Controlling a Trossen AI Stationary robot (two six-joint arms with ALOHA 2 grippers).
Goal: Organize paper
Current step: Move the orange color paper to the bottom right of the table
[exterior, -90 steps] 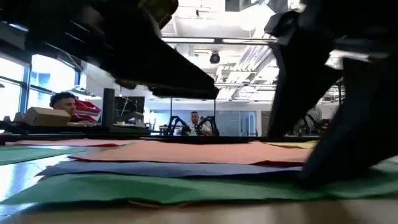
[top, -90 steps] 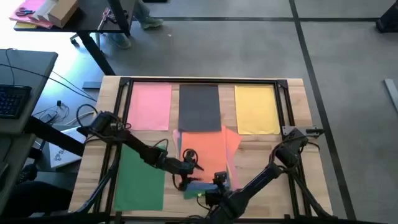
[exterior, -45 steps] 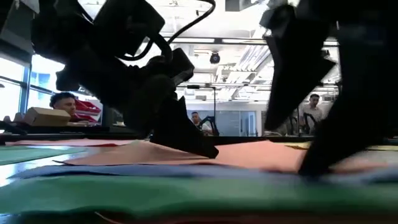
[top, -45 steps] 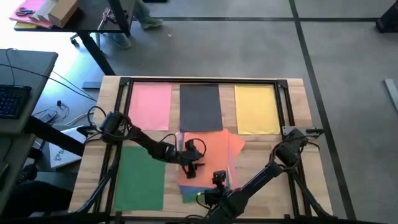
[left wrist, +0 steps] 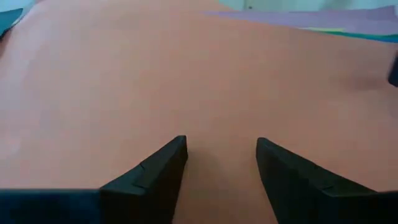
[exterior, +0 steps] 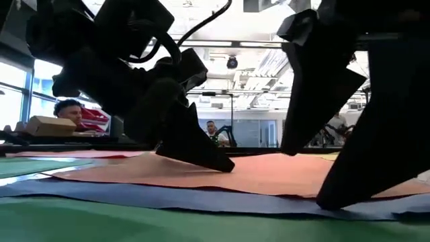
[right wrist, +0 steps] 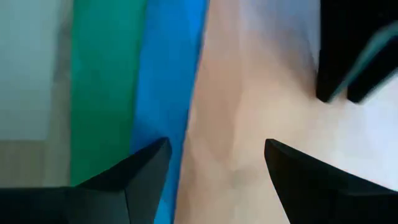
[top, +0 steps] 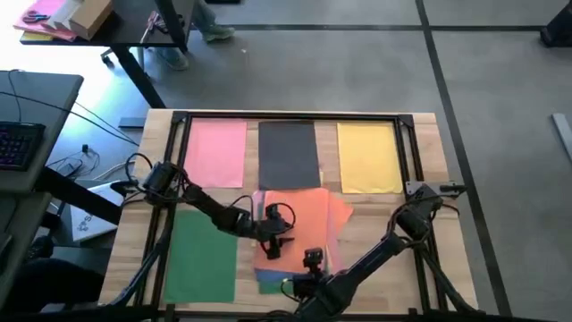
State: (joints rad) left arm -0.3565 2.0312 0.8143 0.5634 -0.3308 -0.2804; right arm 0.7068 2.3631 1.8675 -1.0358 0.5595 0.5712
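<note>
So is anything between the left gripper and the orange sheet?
Nothing visible. The left gripper is open right over the bare orange sheet; the right gripper, also open, is over the same sheet's near edge.

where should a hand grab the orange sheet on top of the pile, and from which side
Probably at the orange sheet's near edge, where it overhangs the blue sheet. It lies flat, so a top-down pinch finds nothing; a low finger sliding under that edge looks better. The left hand is open, above its middle.
</note>
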